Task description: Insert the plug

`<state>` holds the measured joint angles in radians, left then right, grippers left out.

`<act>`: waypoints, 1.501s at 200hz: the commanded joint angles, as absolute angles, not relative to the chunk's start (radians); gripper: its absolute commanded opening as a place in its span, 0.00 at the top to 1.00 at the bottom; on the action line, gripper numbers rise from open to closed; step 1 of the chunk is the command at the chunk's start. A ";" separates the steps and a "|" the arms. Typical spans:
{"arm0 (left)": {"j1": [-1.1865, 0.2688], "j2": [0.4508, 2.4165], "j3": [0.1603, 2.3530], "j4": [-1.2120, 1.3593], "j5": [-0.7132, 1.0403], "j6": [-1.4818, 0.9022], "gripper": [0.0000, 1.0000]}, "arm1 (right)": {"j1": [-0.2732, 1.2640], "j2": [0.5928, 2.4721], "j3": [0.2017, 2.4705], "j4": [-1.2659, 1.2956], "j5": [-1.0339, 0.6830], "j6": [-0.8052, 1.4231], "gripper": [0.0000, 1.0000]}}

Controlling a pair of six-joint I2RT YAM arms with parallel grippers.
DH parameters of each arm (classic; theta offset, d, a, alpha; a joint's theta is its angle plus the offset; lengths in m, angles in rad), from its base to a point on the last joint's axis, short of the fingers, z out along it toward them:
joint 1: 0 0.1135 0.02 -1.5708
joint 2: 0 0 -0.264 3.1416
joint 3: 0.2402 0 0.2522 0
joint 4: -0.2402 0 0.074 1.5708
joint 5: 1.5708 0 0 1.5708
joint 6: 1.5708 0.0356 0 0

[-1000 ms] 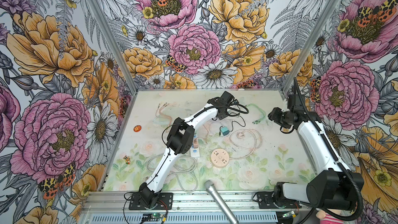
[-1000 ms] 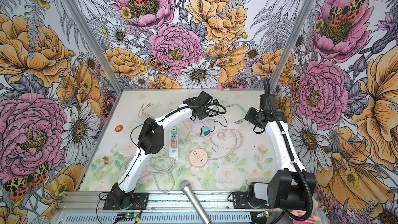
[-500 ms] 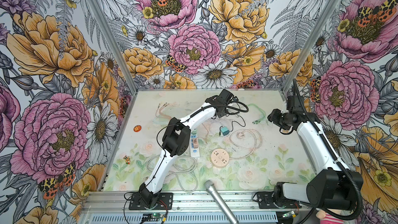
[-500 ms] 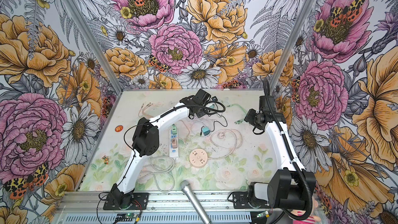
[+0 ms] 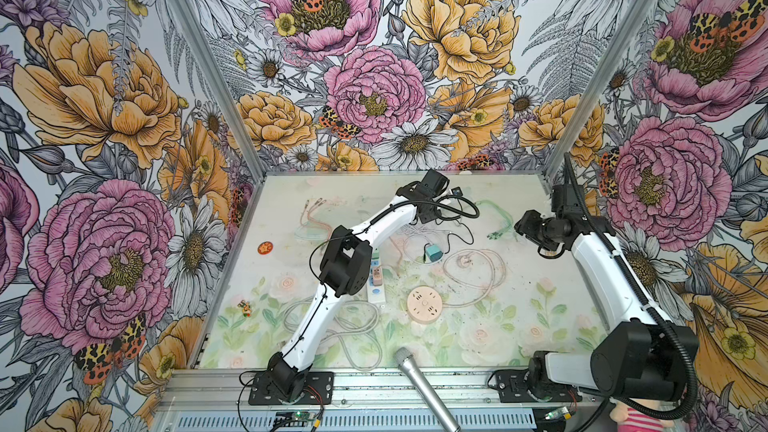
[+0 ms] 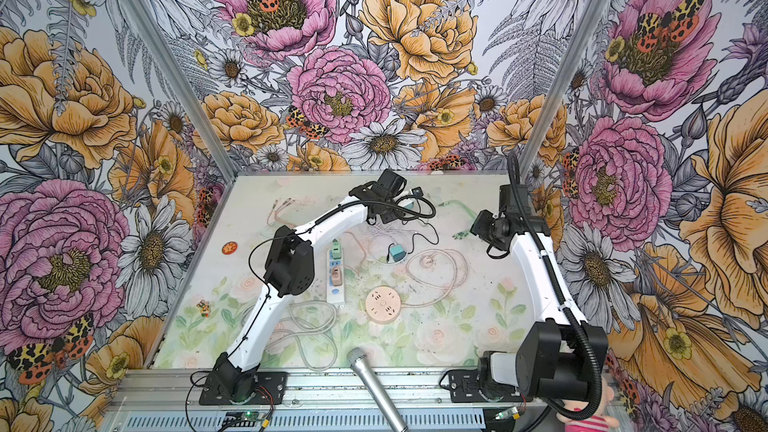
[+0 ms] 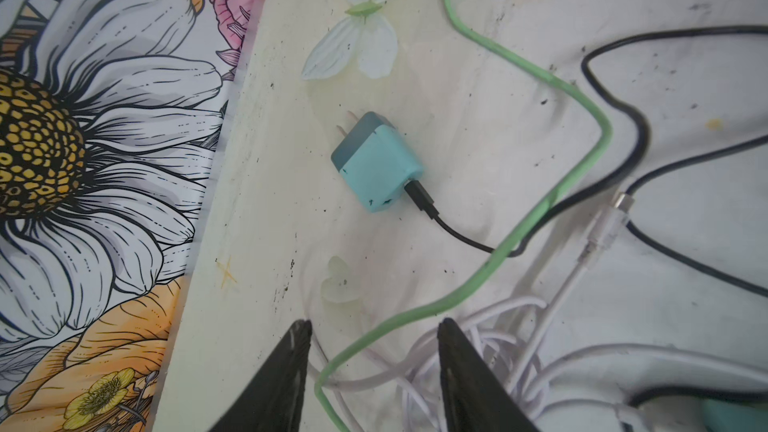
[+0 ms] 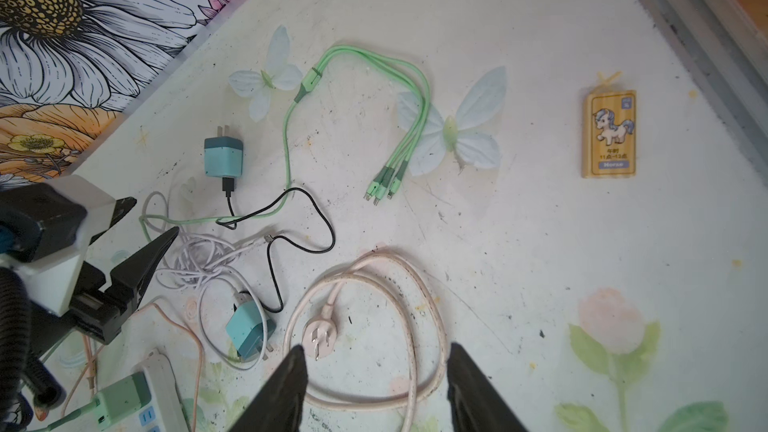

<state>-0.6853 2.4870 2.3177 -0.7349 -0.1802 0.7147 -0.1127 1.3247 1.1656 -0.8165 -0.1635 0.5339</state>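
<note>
Left gripper, mid-frame in both top views, gapes wide and empty near teal plug; right gripper wide, empty, by pink plug

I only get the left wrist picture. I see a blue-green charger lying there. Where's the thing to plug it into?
Observer: A long white power strip lies toward the front, closer to the robot's bases.
Operator: Is that the only one?
Observer: No, a round pink socket block sits to the right of the strip in both top views.
Operator: What's the other gripper doing?
Observer: The right gripper is open, holding nothing.
</note>
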 commanded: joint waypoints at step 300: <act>-0.512 2.008 2.222 -0.657 -0.120 0.225 1.00 | -0.066 1.299 1.132 -0.785 -0.162 0.587 0.48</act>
